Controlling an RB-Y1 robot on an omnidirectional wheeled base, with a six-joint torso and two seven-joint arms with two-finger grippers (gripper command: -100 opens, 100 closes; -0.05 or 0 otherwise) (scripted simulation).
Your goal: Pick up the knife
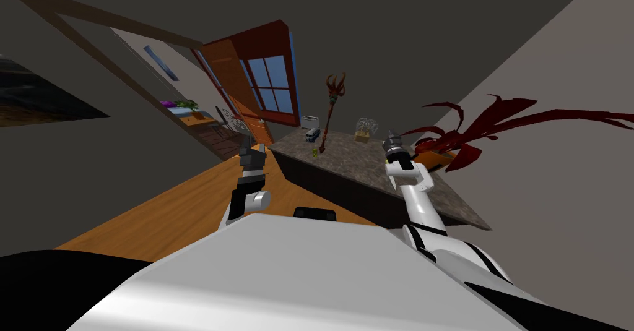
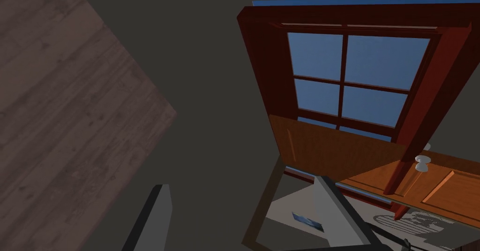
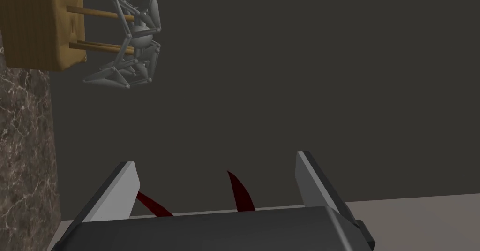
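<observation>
Right pincer (image 3: 215,159) is spread, nothing between the blades but two dark red leaf tips (image 3: 239,192) poking up past its body. It's aimed at bare wall. Off to the side, at the upper left of its frame, is a wood block (image 3: 42,25) with a grey wire piece (image 3: 133,37). In the head view this arm hangs over the right-centre of the stone-topped bench (image 1: 371,166), next to the orange pot (image 1: 433,157). Left pincer (image 2: 241,182) is also spread and empty, out over the wood floor left of the bench end, facing a window. Knife (image 1: 314,152): my best guess is that it's on the bench, mostly hidden by the right arm. It's too hidden to confirm, and I can't read its long axis. It would sit close by the right pincer. The right arm is already over the bench, so I'd sweep it left.
</observation>
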